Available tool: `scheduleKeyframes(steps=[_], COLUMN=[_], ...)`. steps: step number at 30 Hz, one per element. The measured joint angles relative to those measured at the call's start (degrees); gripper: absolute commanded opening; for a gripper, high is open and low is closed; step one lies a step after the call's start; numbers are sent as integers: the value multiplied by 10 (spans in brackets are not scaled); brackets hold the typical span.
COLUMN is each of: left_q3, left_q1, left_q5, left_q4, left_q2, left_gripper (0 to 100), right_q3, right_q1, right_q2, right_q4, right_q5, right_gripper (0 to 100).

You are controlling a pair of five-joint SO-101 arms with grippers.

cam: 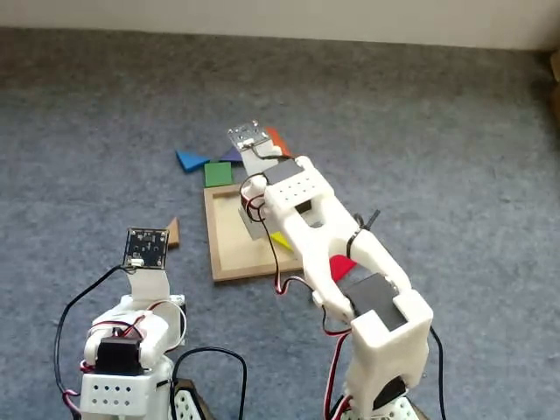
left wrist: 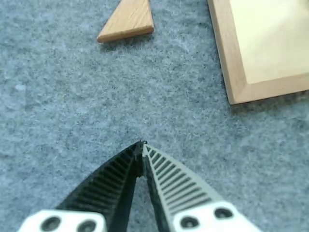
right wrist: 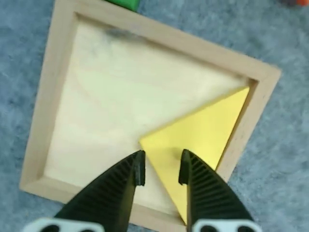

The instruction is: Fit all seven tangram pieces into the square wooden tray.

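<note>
Your right gripper (right wrist: pixel 161 166) hangs over the wooden tray (right wrist: pixel 47 101), fingers slightly spread above a corner of the yellow triangle (right wrist: pixel 203 133), which lies flat against the tray's wall. Your left gripper (left wrist: pixel 143 147) sits pressed together over the carpet (left wrist: pixel 72 96), near the tray.

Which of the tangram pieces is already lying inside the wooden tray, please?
The yellow triangle, tucked along one side of the tray. The green square, blue triangle and plain wooden piece lie outside on the carpet.
</note>
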Motion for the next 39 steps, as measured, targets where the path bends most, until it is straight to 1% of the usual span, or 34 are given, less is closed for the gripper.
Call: scheduleKeyframes(steps=[5, 14, 17, 21, 24, 26, 34, 39], left_q3=[0, 0, 0, 0, 0, 0, 0, 0], left_q1=[0, 0, 0, 0, 0, 0, 0, 0], left_q5=[0, 0, 0, 0, 0, 0, 0, 0], left_q4=[0, 0, 0, 0, 0, 0, 0, 0], left_q2=[0, 0, 0, 0, 0, 0, 0, 0], left_gripper=[6, 6, 6, 6, 6, 6, 6, 6], right_q3=[0, 0, 0, 0, 8, 41, 208, 288], right_q1=[6, 88, 92, 91, 91, 92, 93, 93], right_q2=[0, 0, -15, -89, -164, -214, -404, -478], right_q4=[0, 4, 47, 97, 112, 128, 132, 132], right_q5=[14, 18, 18, 18, 18, 18, 18, 18], right_gripper=[84, 84, 84, 45, 39, 39, 39, 39])
